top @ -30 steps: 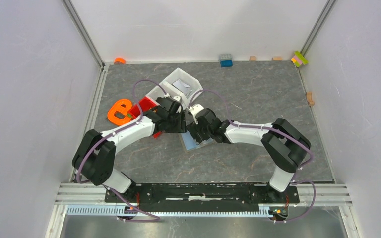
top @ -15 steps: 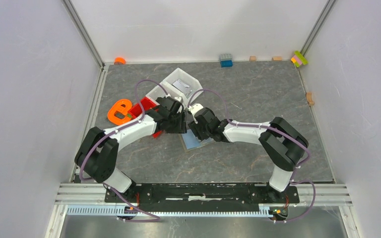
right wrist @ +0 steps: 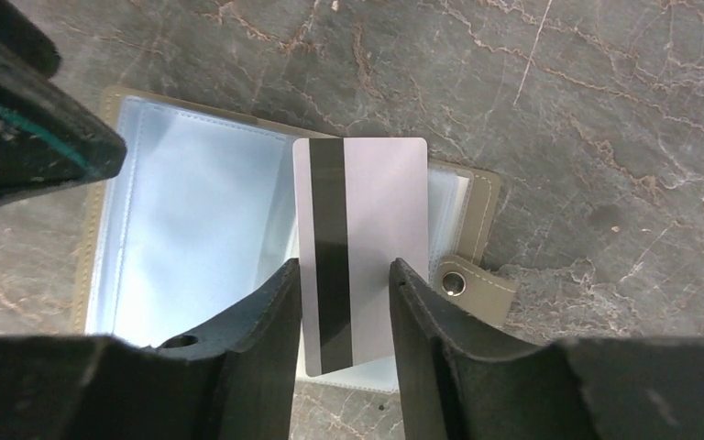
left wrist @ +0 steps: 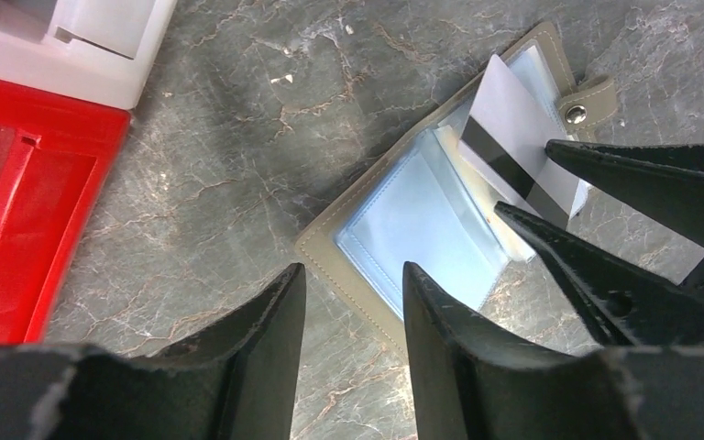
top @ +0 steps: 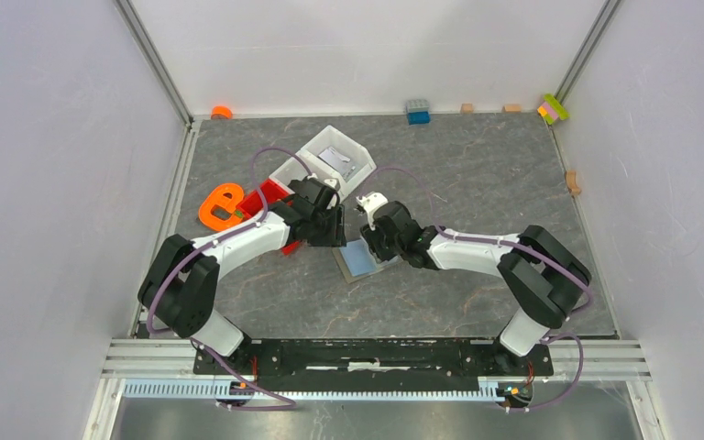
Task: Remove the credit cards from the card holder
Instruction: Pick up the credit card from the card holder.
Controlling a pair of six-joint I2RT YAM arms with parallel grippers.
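Note:
The taupe card holder (top: 357, 260) lies open on the table between the two arms, its pale blue sleeves (left wrist: 412, 220) facing up. A whitish-grey credit card (right wrist: 376, 202) with a black stripe sticks part-way out over the flap that has the snap tab (right wrist: 463, 282). My right gripper (right wrist: 344, 266) hangs over the card's near end. Its jaws are half-way in with a gap, and one finger overlaps the card's edge. My left gripper (left wrist: 353, 270) is open over the holder's near edge (left wrist: 330, 266), nothing between its fingers.
A red bin (top: 270, 194) and a white bin (top: 330, 158) stand just left of and behind the holder. An orange part (top: 220, 206) lies beside the red bin. Small blocks (top: 417, 111) line the far edge of the table.
My right gripper's jaws have narrowed a lot and it has shifted slightly right, uncovering a little more of the holder. My left gripper has narrowed slightly and hardly moved.

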